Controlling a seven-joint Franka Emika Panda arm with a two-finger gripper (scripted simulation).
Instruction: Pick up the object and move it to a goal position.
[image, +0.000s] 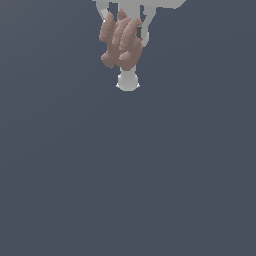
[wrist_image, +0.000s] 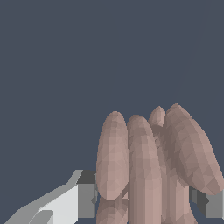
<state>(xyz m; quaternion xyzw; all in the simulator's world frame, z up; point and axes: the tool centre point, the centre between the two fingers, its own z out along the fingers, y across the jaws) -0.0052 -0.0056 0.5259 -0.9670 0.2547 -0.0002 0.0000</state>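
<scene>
The object (image: 121, 44) is a pinkish-brown cluster of several sausage-like lobes, at the top of the exterior view. My white gripper (image: 125, 31) comes in from the top edge and is shut on it, with one finger (image: 145, 34) showing on each side. The object hangs off the surface. In the wrist view the object (wrist_image: 148, 162) fills the space between the two pads (wrist_image: 85, 197), and the gripper (wrist_image: 148, 202) grips its sides.
A small white rounded shape (image: 127, 82) shows just below the object in the exterior view; I cannot tell what it is. The rest is plain dark grey-blue ground (image: 128, 175).
</scene>
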